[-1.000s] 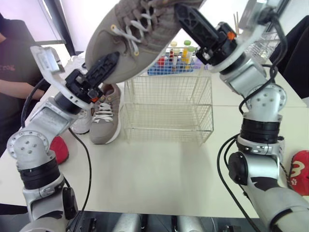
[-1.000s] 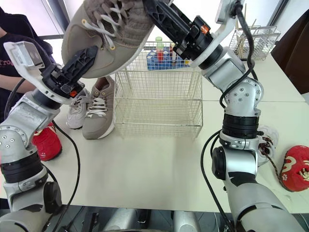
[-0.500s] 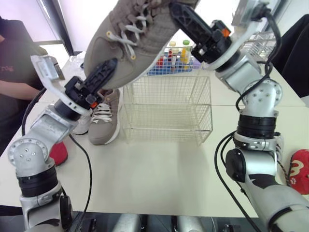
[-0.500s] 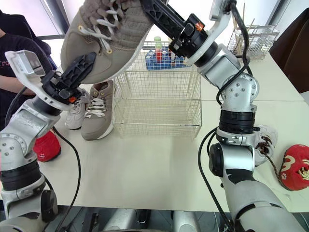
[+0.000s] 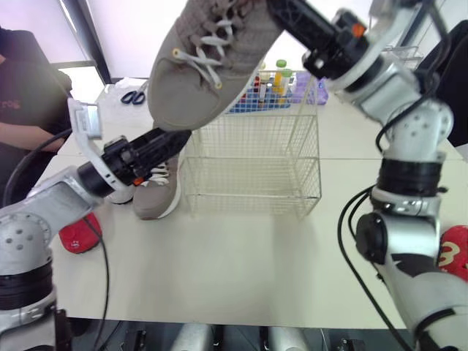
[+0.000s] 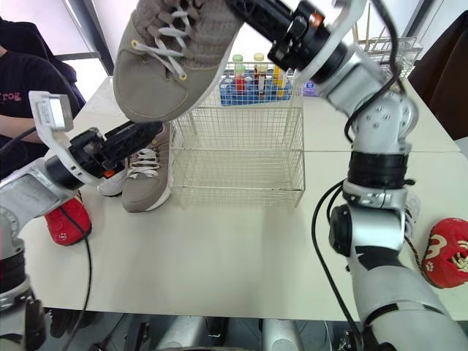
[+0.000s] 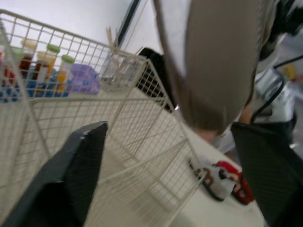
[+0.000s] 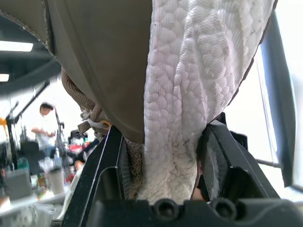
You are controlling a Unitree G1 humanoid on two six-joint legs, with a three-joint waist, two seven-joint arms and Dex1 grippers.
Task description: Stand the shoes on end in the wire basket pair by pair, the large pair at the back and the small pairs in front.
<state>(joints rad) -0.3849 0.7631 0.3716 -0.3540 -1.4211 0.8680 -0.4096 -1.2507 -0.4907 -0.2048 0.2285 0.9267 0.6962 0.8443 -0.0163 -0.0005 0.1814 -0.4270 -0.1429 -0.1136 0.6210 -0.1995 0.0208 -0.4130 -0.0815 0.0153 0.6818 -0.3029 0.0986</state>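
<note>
The right gripper (image 8: 163, 142) clamps a big taupe sneaker (image 6: 172, 66) by its heel end, sole against one finger, holding it high over the wire basket's (image 6: 238, 157) left side with the toe tilted down. The left gripper (image 7: 169, 130), fingers spread wide and holding nothing, sits just below that toe (contact cannot be made out). A second taupe sneaker (image 6: 142, 179) lies flat on the table (image 6: 219, 248) just left of the basket, beside a white shoe (image 6: 113, 183), with a tube rack (image 6: 256, 77) behind the basket.
</note>
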